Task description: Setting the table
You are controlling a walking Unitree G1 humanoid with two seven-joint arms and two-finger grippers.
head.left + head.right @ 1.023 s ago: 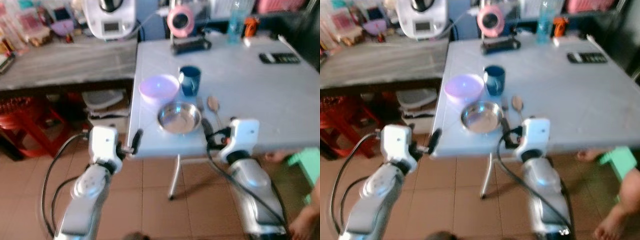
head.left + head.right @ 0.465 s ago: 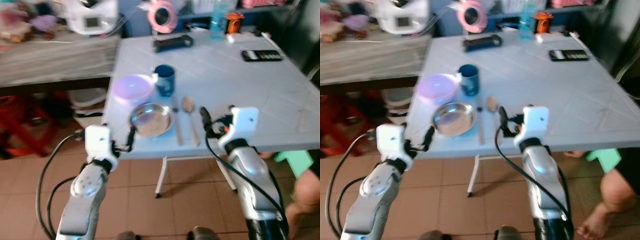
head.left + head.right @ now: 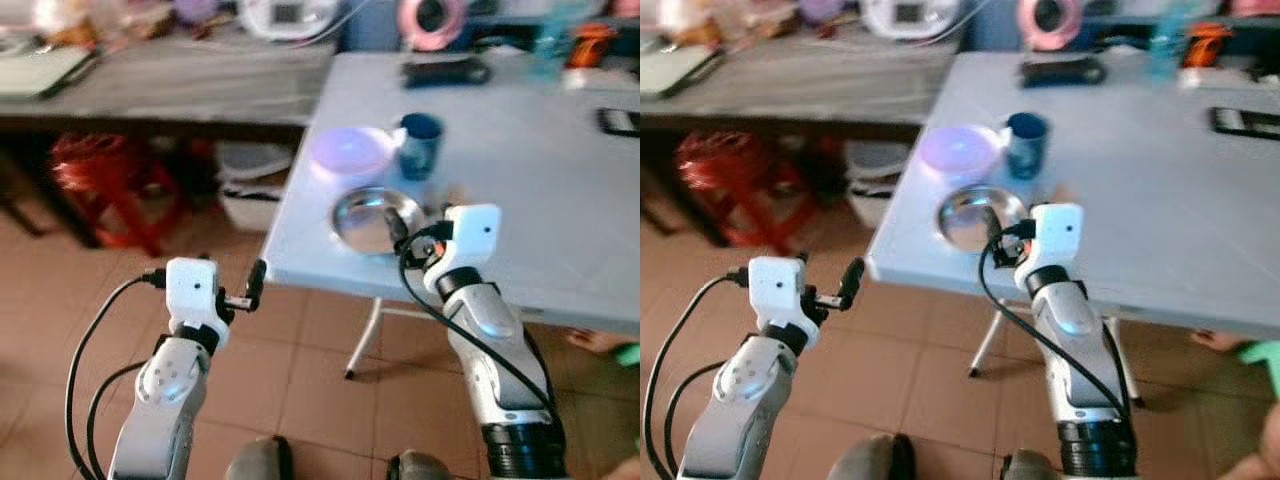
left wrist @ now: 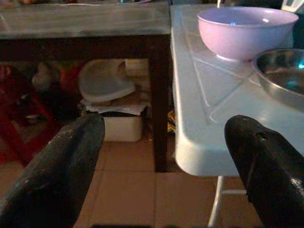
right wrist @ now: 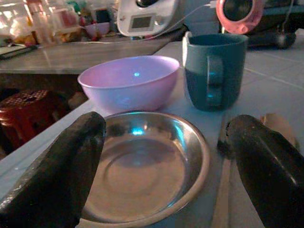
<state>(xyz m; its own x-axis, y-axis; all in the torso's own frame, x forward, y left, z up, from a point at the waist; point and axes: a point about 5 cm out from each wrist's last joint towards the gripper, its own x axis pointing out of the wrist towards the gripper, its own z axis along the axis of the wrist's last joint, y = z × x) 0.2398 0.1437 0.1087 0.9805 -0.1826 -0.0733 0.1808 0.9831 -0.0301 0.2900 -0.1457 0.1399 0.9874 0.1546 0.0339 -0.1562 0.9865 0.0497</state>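
On the white table (image 3: pixel 560 190), near its front left corner, stand a steel plate (image 3: pixel 372 218), a pink bowl (image 3: pixel 350 150) and a blue mug (image 3: pixel 420 145). A wooden spoon (image 5: pixel 278 126) lies to the right of the plate. My right gripper (image 3: pixel 398 232) hovers open at the plate's near right edge, its fingers (image 5: pixel 57 171) spread wide around the plate in the right wrist view. My left gripper (image 3: pixel 252 290) is open and empty. It is held below and to the left of the table's corner (image 4: pixel 199 152), over the floor.
A grey counter (image 3: pixel 170 85) with a white appliance (image 3: pixel 290 15) runs along the left, with a red stool (image 3: pixel 105 175) and white containers (image 3: pixel 250 195) beneath it. A pink round object (image 3: pixel 432 18), a black object (image 3: pixel 445 72) and a remote (image 3: pixel 620 120) sit farther back. A person's foot (image 3: pixel 600 342) is under the table.
The camera has swung left, so the table sits further right in the picture. My right gripper has shifted from beside the spoon to the plate's edge. Both grippers stay open.
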